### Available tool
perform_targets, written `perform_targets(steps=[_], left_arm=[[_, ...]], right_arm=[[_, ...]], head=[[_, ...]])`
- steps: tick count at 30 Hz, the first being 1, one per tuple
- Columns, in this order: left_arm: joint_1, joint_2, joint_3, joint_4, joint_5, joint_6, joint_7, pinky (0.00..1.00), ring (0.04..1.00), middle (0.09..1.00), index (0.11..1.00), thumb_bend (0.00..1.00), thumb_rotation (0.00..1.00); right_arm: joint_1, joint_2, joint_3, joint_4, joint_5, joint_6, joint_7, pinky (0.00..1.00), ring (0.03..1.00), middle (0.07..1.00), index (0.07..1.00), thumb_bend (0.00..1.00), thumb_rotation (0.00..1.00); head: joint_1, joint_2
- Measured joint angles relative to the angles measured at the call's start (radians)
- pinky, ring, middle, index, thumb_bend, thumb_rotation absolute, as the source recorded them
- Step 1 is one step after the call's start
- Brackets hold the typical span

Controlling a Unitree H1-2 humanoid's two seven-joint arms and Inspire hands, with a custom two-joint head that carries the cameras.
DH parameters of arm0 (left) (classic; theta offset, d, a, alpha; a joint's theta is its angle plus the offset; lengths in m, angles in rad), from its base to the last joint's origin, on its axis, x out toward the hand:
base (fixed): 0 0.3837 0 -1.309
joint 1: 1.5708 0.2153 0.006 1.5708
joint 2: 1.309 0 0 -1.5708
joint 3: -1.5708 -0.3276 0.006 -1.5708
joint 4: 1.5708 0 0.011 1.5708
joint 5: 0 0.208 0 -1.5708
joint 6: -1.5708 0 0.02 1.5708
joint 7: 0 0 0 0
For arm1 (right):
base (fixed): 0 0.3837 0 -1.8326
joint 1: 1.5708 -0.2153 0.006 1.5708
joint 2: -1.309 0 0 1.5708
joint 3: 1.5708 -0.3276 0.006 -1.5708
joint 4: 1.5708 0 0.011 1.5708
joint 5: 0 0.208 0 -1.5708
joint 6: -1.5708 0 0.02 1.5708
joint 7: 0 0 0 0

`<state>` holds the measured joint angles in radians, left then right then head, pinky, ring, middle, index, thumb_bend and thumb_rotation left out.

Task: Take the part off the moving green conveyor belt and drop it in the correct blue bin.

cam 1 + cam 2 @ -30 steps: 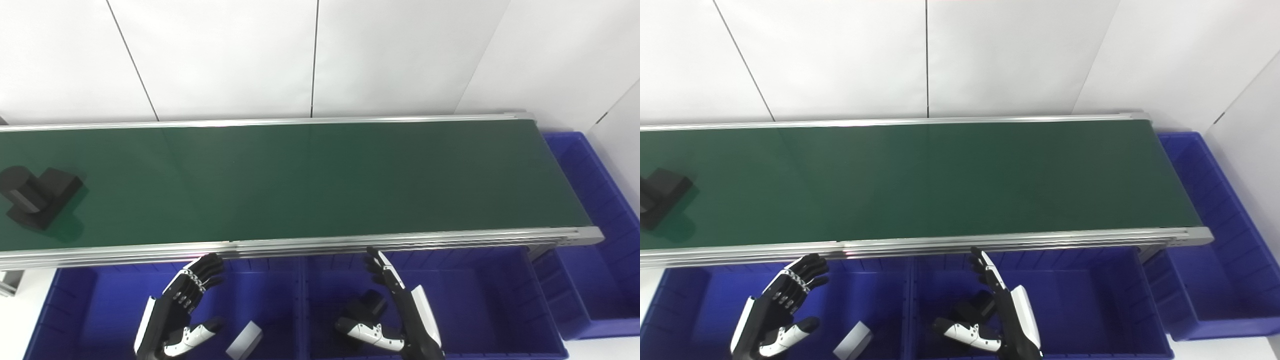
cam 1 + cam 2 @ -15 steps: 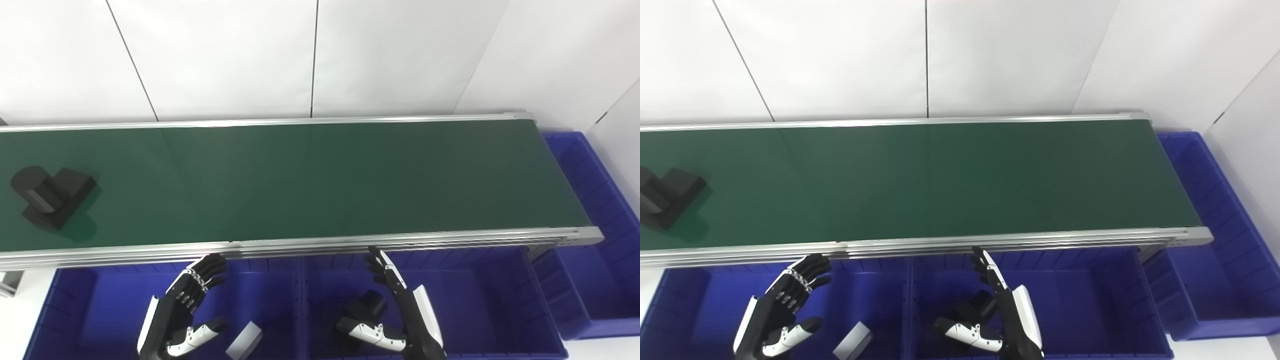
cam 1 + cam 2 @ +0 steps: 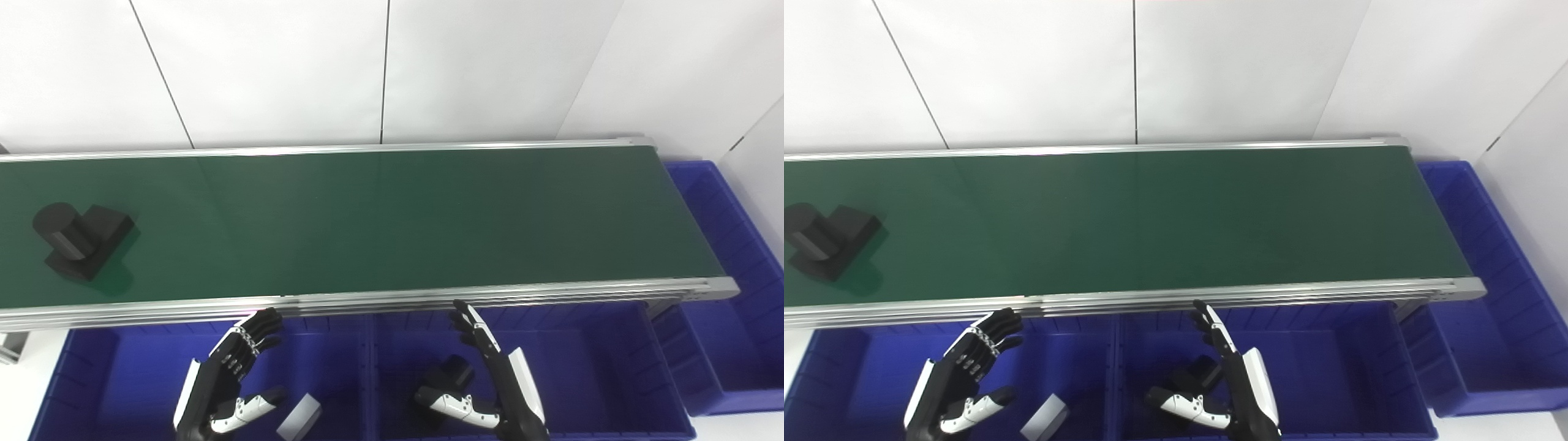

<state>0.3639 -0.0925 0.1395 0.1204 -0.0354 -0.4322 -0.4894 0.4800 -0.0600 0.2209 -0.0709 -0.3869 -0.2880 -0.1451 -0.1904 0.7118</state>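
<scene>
A black part (image 3: 82, 241), a cylinder on a blocky base, rides at the far left of the green conveyor belt (image 3: 392, 220). My left hand (image 3: 229, 380) hovers open over the left blue bin (image 3: 92, 380), fingers spread, well right of and below the part. My right hand (image 3: 490, 386) is open above the middle blue bin (image 3: 588, 373), holding nothing. Both hands stay in front of the belt's near rail (image 3: 367, 301).
A grey block (image 3: 298, 416) lies in the left bin beside my left hand. A black part (image 3: 453, 372) rests in the middle bin under my right hand. Another blue bin (image 3: 729, 294) stands at the belt's right end. A white wall rises behind.
The black part has travelled rightward along the belt. My left hand has drifted slightly right; the right hand has barely moved.
</scene>
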Motion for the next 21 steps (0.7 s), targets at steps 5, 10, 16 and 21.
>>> perform_targets(steps=[5, 10, 16, 21], left_arm=[[0.007, 0.020, -0.053, -0.001, 0.025, -0.001, 0.060, 0.76, 0.796, 0.801, 0.777, 0.89, 0.37], [0.013, 0.045, -0.131, -0.002, 0.053, -0.002, 0.137, 0.75, 0.785, 0.789, 0.764, 0.91, 0.36], [0.016, 0.102, -0.262, -0.001, 0.107, -0.004, 0.300, 0.72, 0.768, 0.773, 0.746, 0.94, 0.33], [0.006, 0.164, -0.385, 0.019, 0.138, -0.006, 0.461, 0.70, 0.753, 0.760, 0.734, 0.95, 0.31]], right_arm=[[0.000, -0.018, -0.007, 0.001, 0.019, 0.000, 0.008, 0.85, 0.875, 0.880, 0.943, 0.88, 0.52], [0.001, -0.039, -0.019, 0.012, 0.056, -0.025, 0.011, 0.84, 0.868, 0.882, 0.950, 0.85, 0.50], [0.000, -0.059, -0.033, 0.052, 0.091, -0.097, 0.012, 0.83, 0.872, 0.893, 0.958, 0.83, 0.47], [-0.003, -0.065, -0.045, 0.081, 0.098, -0.114, 0.012, 0.77, 0.870, 0.908, 0.969, 0.85, 0.48]], head=[[0.086, -0.018], [0.190, -0.055], [0.270, -0.107], [0.322, -0.158]])
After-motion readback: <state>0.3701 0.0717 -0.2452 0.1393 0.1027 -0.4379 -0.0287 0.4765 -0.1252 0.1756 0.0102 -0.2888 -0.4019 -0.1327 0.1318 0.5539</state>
